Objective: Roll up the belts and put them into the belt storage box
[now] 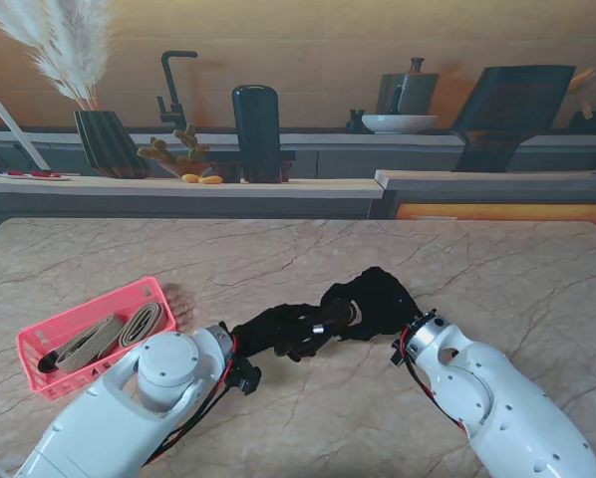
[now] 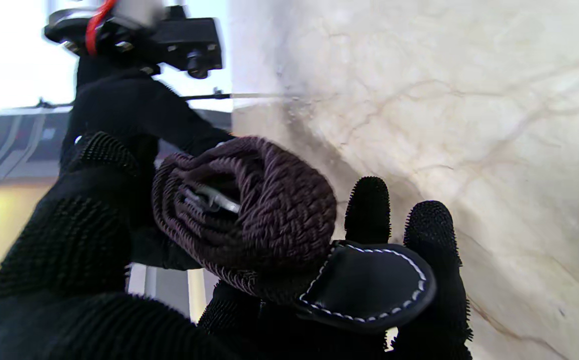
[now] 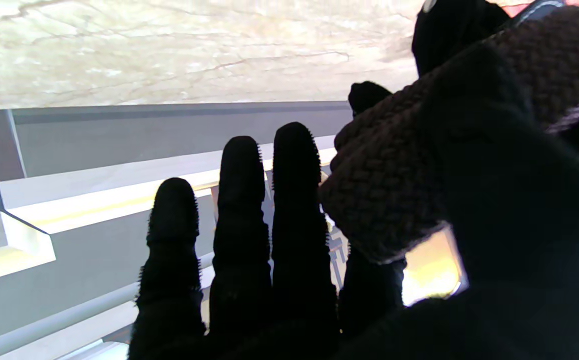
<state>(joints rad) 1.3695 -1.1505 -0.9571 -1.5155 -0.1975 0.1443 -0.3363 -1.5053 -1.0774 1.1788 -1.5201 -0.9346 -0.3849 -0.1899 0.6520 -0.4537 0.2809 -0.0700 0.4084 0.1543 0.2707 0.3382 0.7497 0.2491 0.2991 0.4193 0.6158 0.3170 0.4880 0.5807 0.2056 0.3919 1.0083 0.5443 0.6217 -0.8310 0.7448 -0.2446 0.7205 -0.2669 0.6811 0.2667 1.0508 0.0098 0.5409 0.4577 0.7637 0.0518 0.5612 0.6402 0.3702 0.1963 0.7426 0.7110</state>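
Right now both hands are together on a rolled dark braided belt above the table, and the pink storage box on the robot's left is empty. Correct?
Not quite. The pink storage box is not empty: the stand view shows tan belts lying in it. Otherwise yes: the left hand and right hand meet on the rolled dark braided belt.

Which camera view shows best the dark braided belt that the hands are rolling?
The left wrist view: the dark braided belt fills it as a coil, its stitched leather tip visible. The right wrist view shows only one braided side, partly behind a finger. In the stand view it is nearly hidden between the left hand and right hand.
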